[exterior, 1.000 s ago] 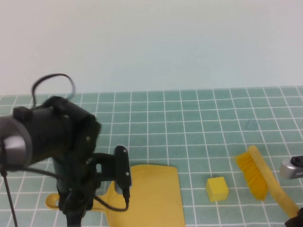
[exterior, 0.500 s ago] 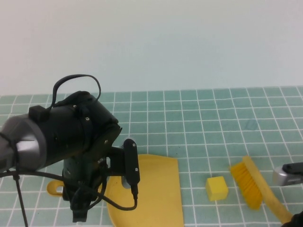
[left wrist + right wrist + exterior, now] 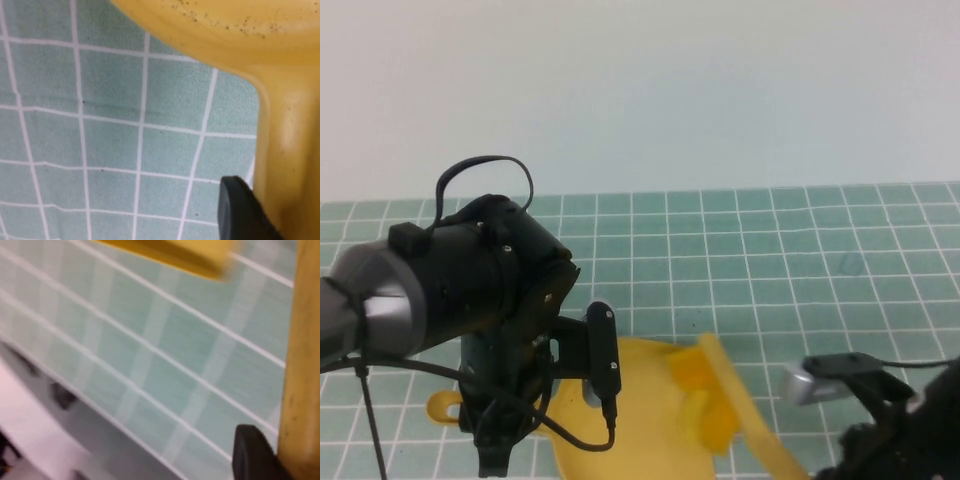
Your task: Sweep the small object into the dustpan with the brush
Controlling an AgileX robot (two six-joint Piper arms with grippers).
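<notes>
With the left gripper [image 3: 495, 440] clamped on the dustpan [image 3: 640, 420] handle and the right gripper [image 3: 880, 455] pinching the brush [image 3: 720, 400], I should finish this stroke low and gently.

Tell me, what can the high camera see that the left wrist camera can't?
Only the high view shows the slim tan-handled brush with orange bristles lying over the flat yellow plastic dustpan, blurred; the small cube cannot be made out. It also shows the right arm low on the right, right gripper beside the brush handle. Only the left wrist view shows dirt specks in the pan; both show the left gripper, in the wrist view a black finger beside the dustpan's handle. Both show the dustpan and green tiled table.
</notes>
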